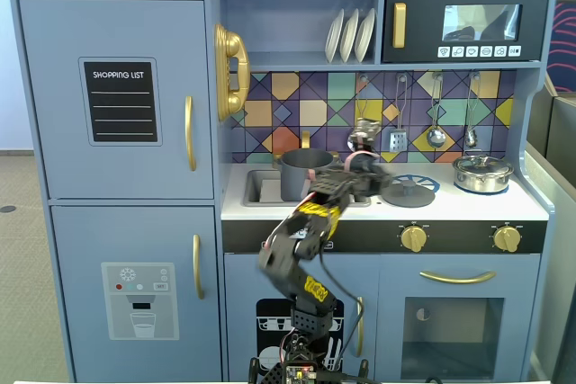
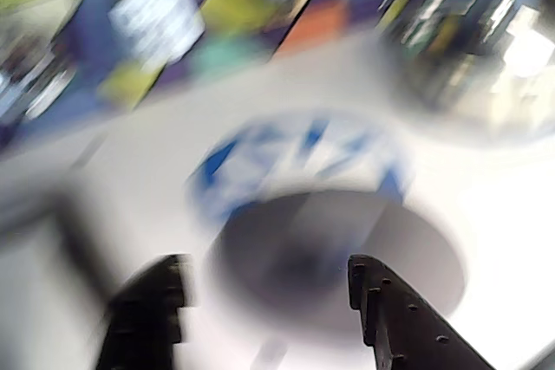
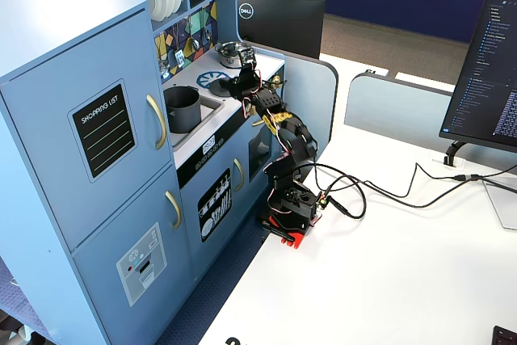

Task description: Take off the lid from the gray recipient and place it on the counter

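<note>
Lid (image 1: 408,192) flat on bench (image 1: 468,204), over blue burner print, well right of open gray recipient (image 1: 303,174) in sink. Fingers (image 2: 381,309) spread apart, released, hovering beside lid. Readable: "SHOPPING LIST" board (image 1: 121,101); "DELL" on monitor back (image 3: 279,26).

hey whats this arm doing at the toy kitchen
A small robot arm is moving a pot lid. The gray pot stands open in the sink, and its dark lid lies flat on the white counter, partly over the blue burner print. The gripper is open just beside the lid, apparently having released it.
</note>
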Available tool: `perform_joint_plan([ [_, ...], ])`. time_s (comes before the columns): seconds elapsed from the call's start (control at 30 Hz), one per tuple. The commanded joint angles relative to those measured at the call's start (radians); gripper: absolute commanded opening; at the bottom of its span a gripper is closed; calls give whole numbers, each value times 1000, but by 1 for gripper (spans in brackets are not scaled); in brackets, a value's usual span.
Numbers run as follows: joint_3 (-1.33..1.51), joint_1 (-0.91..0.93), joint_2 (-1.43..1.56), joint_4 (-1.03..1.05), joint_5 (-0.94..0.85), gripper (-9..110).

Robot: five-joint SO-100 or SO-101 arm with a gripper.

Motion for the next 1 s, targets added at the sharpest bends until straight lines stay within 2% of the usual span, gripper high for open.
perform_joint_plan([
  [0.0, 44, -123, 298, 469, -3, 0],
  [0.13, 207, -307, 460, 620, 32, 0],
  [0.27, 465, -423, 594, 623, 8, 0],
  [0.5, 896, -505, 749, 589, 29, 0],
  [0.67, 968, -565, 815, 704, 91, 0],
  [0.97, 986, -511, 816, 996, 54, 0],
])
